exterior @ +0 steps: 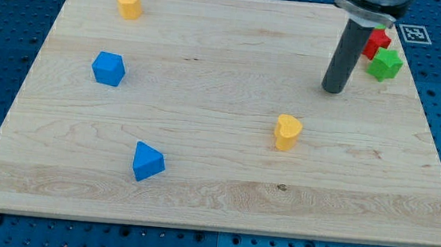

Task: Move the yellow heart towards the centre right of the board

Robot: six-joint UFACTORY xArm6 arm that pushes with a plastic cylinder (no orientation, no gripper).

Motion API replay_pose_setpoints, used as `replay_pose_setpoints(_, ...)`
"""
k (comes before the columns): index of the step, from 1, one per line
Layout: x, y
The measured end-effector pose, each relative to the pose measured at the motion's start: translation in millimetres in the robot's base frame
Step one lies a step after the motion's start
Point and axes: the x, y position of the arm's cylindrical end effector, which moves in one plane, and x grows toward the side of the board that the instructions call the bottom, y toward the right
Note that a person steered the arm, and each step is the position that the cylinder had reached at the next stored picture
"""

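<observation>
The yellow heart (288, 132) lies on the wooden board (214, 195), right of the middle and a little below centre. My tip (334, 89) rests on the board above and to the right of the heart, a short gap away and not touching it. The dark rod rises from the tip toward the view's top right.
A yellow block (129, 4) sits at the top left. A blue block (108, 68) lies at the left and a blue triangular block (148, 162) at the lower left. A red block (377, 44) and a green block (386, 64) sit at the top right, next to the rod.
</observation>
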Motion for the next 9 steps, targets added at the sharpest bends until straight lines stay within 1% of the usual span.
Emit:
replay_pose_setpoints(1,39,-53)
replay_pose_setpoints(2,63,-84)
replay_pose_setpoints(3,78,-111)
replay_pose_setpoints(6,85,-164)
replay_pose_setpoints(9,90,-179)
